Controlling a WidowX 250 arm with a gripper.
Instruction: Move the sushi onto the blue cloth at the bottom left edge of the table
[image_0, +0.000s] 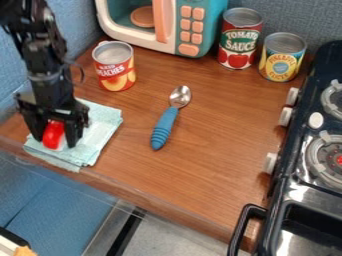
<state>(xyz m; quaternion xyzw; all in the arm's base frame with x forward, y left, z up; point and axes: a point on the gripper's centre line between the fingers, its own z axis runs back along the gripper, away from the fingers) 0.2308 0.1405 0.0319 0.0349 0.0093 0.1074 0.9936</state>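
At the left of the view, my gripper (55, 139) hangs low over the light blue cloth (105, 122). It is shut on the red-topped sushi (53, 134), which has a bit of white along its right side. The cloth lies somewhat rumpled at the table's bottom left edge, partly covered by the gripper. The sushi is over the cloth's left part; whether its underside touches the cloth I cannot tell.
A peaches can (114, 67) stands behind the cloth, right of the arm. A blue-handled spoon (165, 122) lies mid-table. At the back are a toy microwave (187, 25), a tomato sauce can (240, 40) and a pineapple can (282, 57). The stove (294, 185) borders the right.
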